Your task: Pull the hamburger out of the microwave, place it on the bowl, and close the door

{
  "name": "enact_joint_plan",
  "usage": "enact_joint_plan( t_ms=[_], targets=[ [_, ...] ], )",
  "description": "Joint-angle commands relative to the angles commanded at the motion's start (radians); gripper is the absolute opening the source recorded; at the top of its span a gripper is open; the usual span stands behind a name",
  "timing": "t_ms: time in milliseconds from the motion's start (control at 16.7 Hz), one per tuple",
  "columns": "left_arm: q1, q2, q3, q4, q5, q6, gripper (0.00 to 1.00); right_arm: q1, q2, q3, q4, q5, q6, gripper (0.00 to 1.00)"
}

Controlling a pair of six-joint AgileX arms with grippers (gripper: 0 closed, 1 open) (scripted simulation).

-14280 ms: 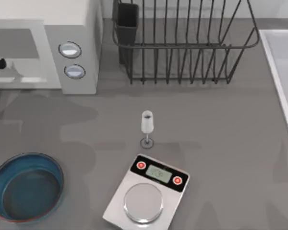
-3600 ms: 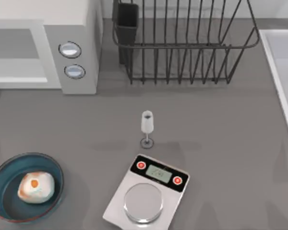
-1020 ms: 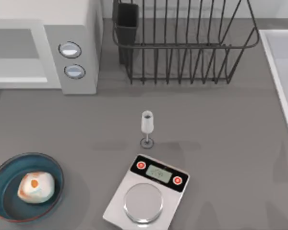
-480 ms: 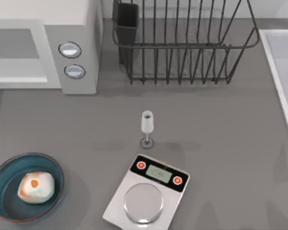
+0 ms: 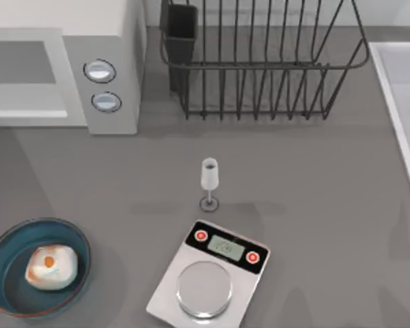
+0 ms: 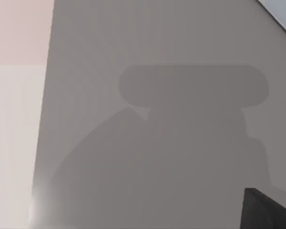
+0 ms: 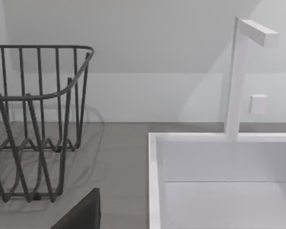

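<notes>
- Two of three steps look done from how things lie: hamburger (image 5: 51,266) rests inside the bowl (image 5: 0,295) at the near left corner of the table (image 5: 314,191), roughly centred, its rounded body with no marked long axis.
- Microwave (image 5: 119,55) stands at the far left, well apart from the bowl, straight back from it. Door (image 5: 27,78) reads clear of the front frame in the top view, swung out to the left, the opening uncovered. My judgement: open, still to be closed.
- Left wrist view looks flat onto bare table with a broad shadow across it and a dark corner of hardware; grip state of the left claw I cannot tell.
- Relation that matters for any remaining move: the door lies on the left half, so my left arm is the nearer one by side. Which way the door lies from the claw itself I cannot fix.
- Centre: wine glass (image 5: 209,179) upright just behind the scale (image 5: 212,277); both away from the work.
- Right wrist view faces the dish rack (image 7: 33,119) and the sink (image 7: 219,181) with its faucet (image 7: 236,76); right arm looks parked there. Right claw state: cannot tell.
</notes>
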Motion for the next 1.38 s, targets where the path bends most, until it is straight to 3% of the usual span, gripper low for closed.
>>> enact_joint_plan(
  t_ms=[300, 720, 1140, 1380],
  targets=[
    [-0.011, -0.013, -0.016, 0.004, -0.008, -0.016, 0.00, 0.000, 0.000, 0.000, 0.000, 0.000, 0.000, 1.00],
    [-0.275, -0.286, -0.257, 0.093, -0.157, -0.263, 0.00, 0.000, 0.000, 0.000, 0.000, 0.000, 0.000, 1.00],
    [-0.311, -0.313, -0.283, 0.103, -0.184, -0.301, 0.00, 0.000, 0.000, 0.000, 0.000, 0.000, 0.000, 1.00],
    [-0.458, -0.370, -0.319, 0.109, -0.284, -0.415, 0.00, 0.000, 0.000, 0.000, 0.000, 0.000, 0.000, 1.00]
  ],
)
